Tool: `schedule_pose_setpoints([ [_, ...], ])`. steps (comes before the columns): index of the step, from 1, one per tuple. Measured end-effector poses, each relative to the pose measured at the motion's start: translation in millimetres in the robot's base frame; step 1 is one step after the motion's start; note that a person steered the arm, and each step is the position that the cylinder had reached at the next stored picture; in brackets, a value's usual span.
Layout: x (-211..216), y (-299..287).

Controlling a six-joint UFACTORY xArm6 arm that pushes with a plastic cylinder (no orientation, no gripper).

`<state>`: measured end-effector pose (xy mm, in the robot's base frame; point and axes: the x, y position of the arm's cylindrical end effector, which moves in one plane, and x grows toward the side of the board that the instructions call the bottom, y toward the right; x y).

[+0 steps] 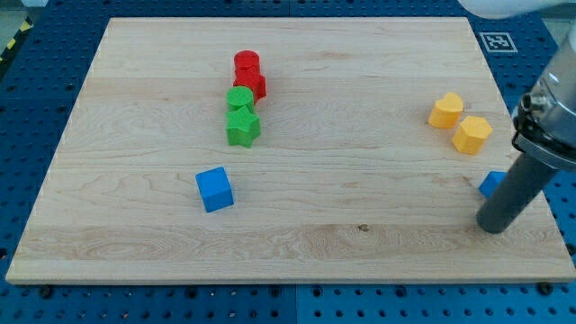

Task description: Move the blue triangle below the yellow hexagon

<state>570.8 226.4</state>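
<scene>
The blue triangle (491, 184) lies near the board's right edge, mostly hidden behind my rod. The yellow hexagon (472, 134) sits just above it, with a second yellow block (445, 110) touching it at the upper left. My tip (492, 227) rests on the board just below the blue triangle, at the view's lower right. Whether the rod touches the triangle cannot be told.
A blue cube (214, 189) sits left of centre. A red cylinder (247, 64), a red block (252, 85), a green cylinder (239, 99) and a green star-shaped block (242, 127) form a column at the upper middle. The wooden board (360, 252) lies on a blue pegboard table.
</scene>
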Motion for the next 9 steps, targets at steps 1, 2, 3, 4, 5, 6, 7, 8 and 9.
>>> schedule_pose_setpoints([
  [1,-3.2,49.4],
  [2,-30.5,55.5],
  [3,-31.8,53.3],
  [4,-23.0,53.0],
  [5,-14.5,52.8],
  [6,-13.8,45.8],
  [7,-23.0,36.8],
  [8,-50.7,36.9],
  [9,-52.8,36.9],
])
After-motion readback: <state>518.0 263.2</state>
